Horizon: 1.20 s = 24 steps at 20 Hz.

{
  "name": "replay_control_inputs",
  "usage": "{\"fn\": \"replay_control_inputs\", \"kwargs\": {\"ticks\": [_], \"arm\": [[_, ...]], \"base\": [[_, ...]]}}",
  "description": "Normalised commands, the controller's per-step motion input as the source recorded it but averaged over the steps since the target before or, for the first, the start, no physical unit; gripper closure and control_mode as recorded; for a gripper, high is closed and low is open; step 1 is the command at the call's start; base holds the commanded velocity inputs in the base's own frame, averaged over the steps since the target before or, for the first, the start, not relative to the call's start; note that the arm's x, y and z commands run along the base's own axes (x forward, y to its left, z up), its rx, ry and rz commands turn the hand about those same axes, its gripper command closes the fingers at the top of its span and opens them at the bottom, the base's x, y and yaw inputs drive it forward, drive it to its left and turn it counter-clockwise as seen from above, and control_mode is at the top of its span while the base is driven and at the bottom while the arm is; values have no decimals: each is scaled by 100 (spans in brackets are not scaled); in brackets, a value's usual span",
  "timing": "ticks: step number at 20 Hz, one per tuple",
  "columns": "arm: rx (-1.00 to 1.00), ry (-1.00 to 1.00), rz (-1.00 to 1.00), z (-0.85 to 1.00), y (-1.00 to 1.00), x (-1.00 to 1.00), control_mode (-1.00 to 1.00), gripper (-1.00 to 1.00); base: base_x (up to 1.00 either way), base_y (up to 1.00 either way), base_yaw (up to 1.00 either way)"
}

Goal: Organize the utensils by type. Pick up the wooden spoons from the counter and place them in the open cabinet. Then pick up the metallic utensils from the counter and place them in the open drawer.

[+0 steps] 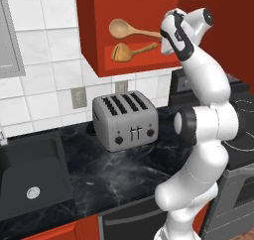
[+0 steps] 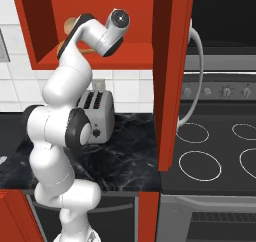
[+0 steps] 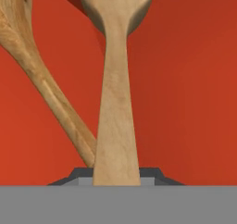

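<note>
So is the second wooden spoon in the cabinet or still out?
In: the upper spoon is inside the cabinet, held above the lower spoon.

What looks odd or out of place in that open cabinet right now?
One wooden spoon hangs in mid-air inside the cabinet, its handle end in the gripper, not resting on the shelf. The second spoon lies below it. Nothing spilled or damaged.

cabinet roomy beside lower spoon

Pincer tips behind held spoon's handle; other spoon cropped.
</note>
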Motion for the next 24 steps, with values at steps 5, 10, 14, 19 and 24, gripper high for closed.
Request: {"fn": "replay_control_inputs", "kwargs": {"ticks": [5,10,14,19,24], "arm": [[-5,2,-2,-6,0,13,-100,100],[-3,7,-9,-1,0,20,-100,100],[-5,7,-11,-2,0,17,-100,100],[-5,4,-9,-3,2,18,-100,100],[-1,2,-1,-1,3,28,-100,100]], "base": [[0,0,0],[0,0,0],[0,0,0],[0,0,0],[0,0,0]]}}
